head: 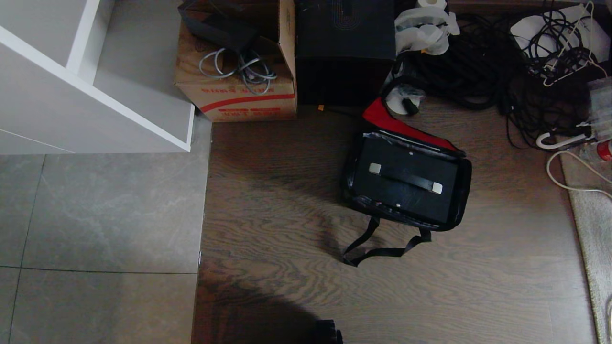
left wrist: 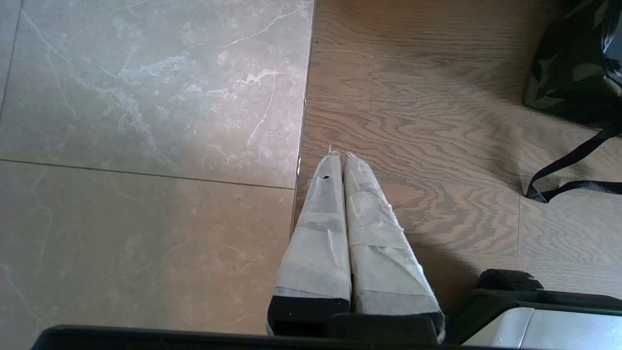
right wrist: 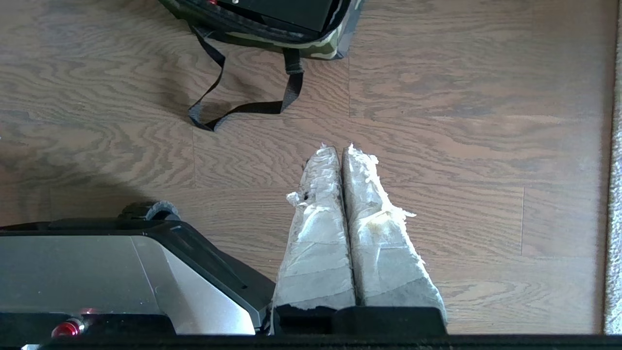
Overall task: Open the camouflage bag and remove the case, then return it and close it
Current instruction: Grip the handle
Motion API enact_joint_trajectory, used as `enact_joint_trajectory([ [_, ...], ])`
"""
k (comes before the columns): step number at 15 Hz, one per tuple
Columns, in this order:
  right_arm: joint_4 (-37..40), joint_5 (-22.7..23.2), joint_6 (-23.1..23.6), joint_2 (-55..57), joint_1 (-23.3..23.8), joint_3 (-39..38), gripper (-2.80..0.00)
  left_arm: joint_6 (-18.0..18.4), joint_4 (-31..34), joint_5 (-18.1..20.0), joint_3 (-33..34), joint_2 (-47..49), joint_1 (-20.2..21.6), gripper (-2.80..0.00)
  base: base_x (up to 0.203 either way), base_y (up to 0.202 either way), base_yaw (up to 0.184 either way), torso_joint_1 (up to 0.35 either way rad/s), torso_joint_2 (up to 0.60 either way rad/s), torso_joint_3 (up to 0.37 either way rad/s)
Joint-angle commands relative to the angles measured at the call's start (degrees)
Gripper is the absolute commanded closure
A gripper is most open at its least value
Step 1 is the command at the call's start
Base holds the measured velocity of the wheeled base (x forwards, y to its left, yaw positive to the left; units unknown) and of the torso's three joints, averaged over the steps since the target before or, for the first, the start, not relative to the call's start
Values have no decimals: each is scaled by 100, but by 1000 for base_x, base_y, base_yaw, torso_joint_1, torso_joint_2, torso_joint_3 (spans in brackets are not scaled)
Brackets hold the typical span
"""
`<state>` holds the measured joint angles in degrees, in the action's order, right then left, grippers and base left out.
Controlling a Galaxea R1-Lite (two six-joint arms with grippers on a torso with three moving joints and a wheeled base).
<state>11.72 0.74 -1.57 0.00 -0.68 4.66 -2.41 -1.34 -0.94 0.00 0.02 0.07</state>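
The brown cardboard carton [head: 236, 98] carries red printing under a red stripe, but nothing on it is legible.

Wood floor [head: 287, 200] (camouflage bag [head: 461, 191], carton [head: 239, 98])

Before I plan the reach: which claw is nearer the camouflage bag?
Right, I'd judge. The right claw hangs shut over wood floor just short of the camouflage bag; the left claw, shut, sits off to its side by the tile seam.
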Motion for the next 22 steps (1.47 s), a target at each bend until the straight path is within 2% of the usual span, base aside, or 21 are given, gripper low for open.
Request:
enact_joint_trajectory([
  [1, 6, 5, -1, 9, -2, 0, 0, -5, -7, -3, 58, -2, -1, 0, 0, 0, 0, 0, 0, 0],
  [19, 6, 5, -1, 0, -2, 0, 0, 44, 1, -5, 53, -2, -7, 0, 0, 0, 0, 0, 0, 0],
  [22, 6, 5, -1, 7, -9, 0, 0, -38, 29, -20, 56, 6, 1, 0, 0, 0, 0, 0, 0, 0],
])
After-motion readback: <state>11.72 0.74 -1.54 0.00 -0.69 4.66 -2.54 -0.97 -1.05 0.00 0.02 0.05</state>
